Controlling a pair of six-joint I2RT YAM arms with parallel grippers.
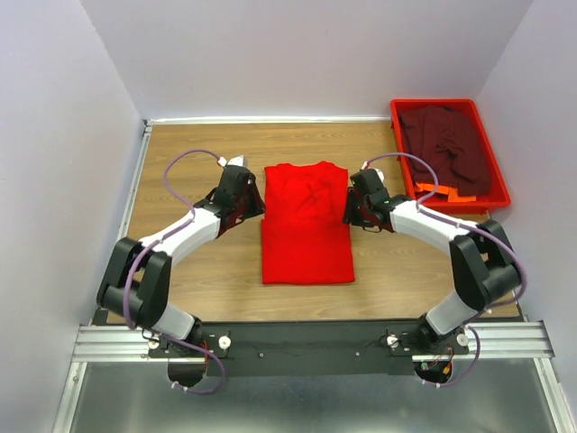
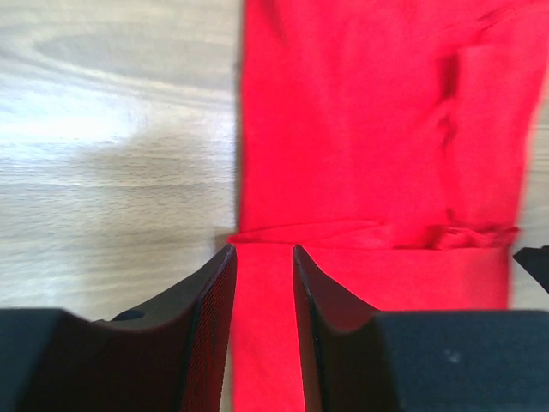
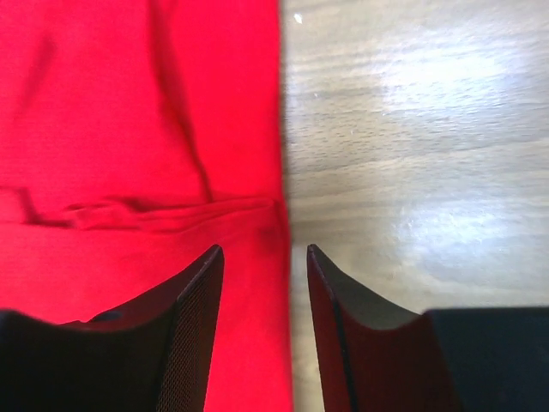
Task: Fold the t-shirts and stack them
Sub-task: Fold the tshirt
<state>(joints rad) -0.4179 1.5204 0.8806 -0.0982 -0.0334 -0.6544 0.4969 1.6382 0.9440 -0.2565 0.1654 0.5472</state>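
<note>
Lying at the desk's middle, the red shirt [image 1: 306, 230] has the left gripper [image 2: 262, 251] and right gripper [image 3: 264, 249] over its side edges — jaws apart. The maroon shirt [image 1: 448, 144] fills the tray [image 1: 437, 102] at the far right corner.

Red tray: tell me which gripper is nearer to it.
Right. The right gripper sits at the red shirt's right edge, below-left of the tray; the left gripper is across the shirt, farther off.

A wooden table [image 1: 180, 153] lies between white walls [image 1: 306, 54]. 1 red plastic tray [image 1: 433, 103] sits at the table's 2 o'clock corner, with something orange [image 1: 451, 193] at the tray's 6 o'clock end. An aluminium rail [image 1: 108, 343] spans 6 o'clock.
</note>
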